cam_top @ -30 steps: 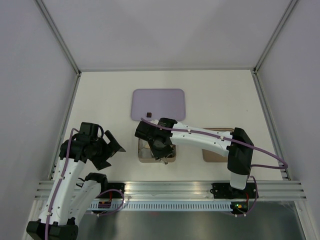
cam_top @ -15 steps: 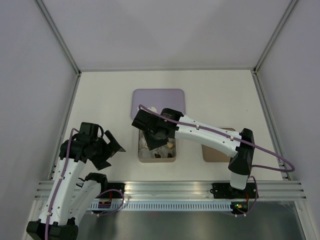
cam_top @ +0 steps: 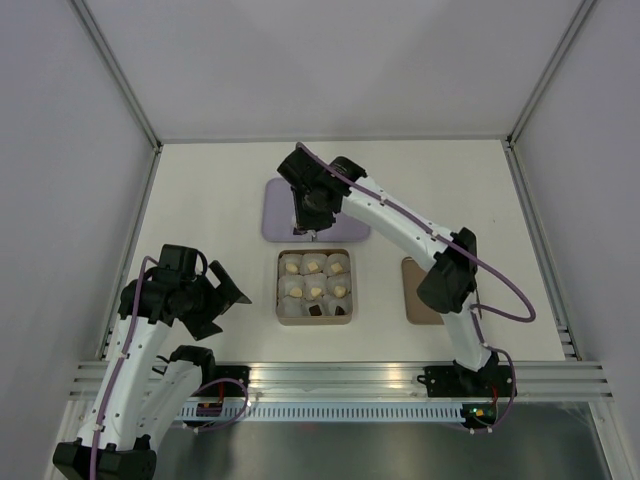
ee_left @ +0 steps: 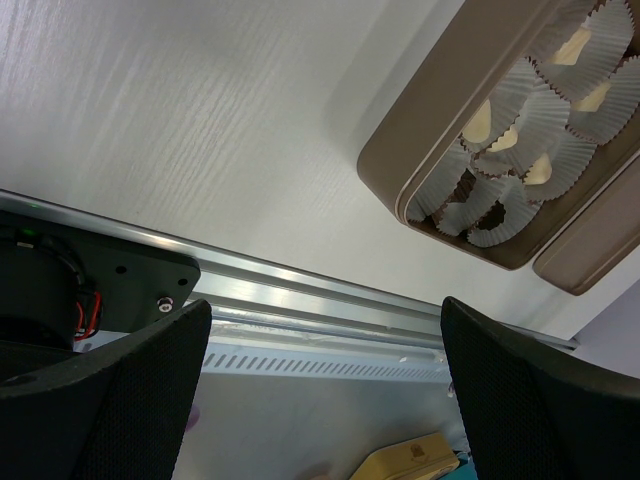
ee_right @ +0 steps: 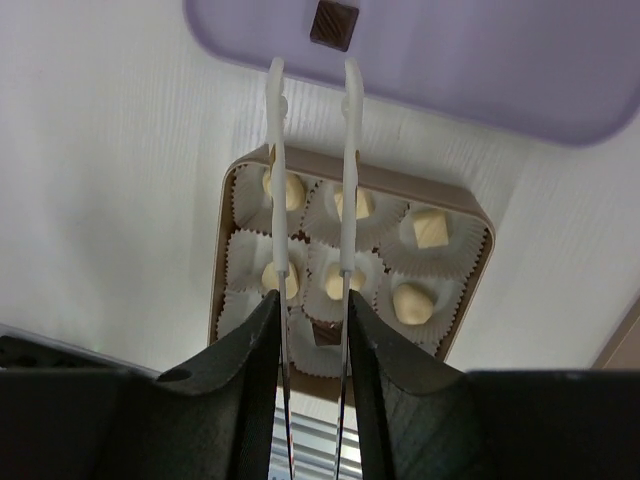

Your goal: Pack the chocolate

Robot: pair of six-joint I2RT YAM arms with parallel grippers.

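Note:
The brown box point(cam_top: 314, 287) holds white paper cups with several cream chocolate pieces point(ee_right: 428, 228) and two dark pieces point(ee_right: 325, 333) in its near row. One dark square of chocolate point(ee_right: 333, 24) lies on the purple tray point(cam_top: 340, 200). My right gripper point(cam_top: 310, 212) hovers over the tray's near edge, shut on metal tongs point(ee_right: 345, 170). The white tong tips stand apart, empty, just short of the dark square. My left gripper point(cam_top: 207, 299) rests open and empty, left of the box; its wrist view shows the box point(ee_left: 400, 170) at upper right.
The box lid point(cam_top: 420, 292) lies right of the box, partly under my right arm. White walls with metal posts enclose the table. An aluminium rail point(cam_top: 340, 378) runs along the near edge.
My right arm swung away from above the box to the purple tray, carrying the tongs. The box is now uncovered. The left arm stayed still.

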